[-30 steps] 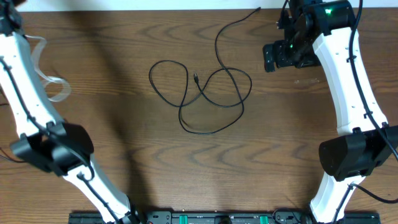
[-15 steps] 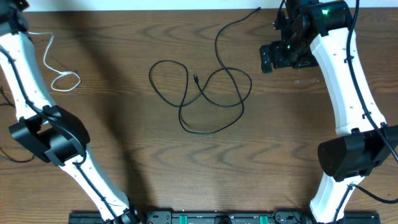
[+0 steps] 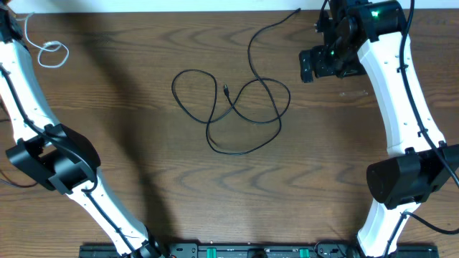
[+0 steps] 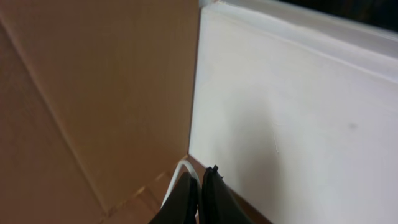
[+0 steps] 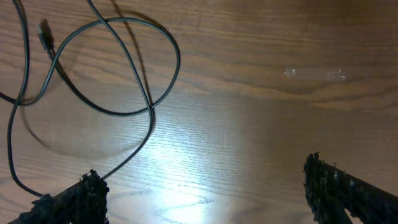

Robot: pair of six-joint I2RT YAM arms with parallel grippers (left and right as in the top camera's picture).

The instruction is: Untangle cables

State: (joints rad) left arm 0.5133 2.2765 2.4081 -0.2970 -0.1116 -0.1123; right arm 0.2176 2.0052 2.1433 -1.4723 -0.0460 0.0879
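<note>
One black cable lies near the middle of the table, draped over itself in several loose loops that cross at more than one spot. One strand runs away from the loops toward the far edge and ends in a small plug beside the right arm. Another small plug sits inside the loops. The white cable is well apart from them, at the far left corner, curled into a small loop below the end of the left arm; whether that loop touches the wood cannot be made out. The left tool has its fingers pressed together on this white cord, which shows as a pale arc just beside the dark fingertips, with a cardboard box and a white wall behind. The right tool hangs over the table to the right of the black loops, its fingers spread wide with nothing between them, and the nearest black loop lies just ahead of its left finger.
</note>
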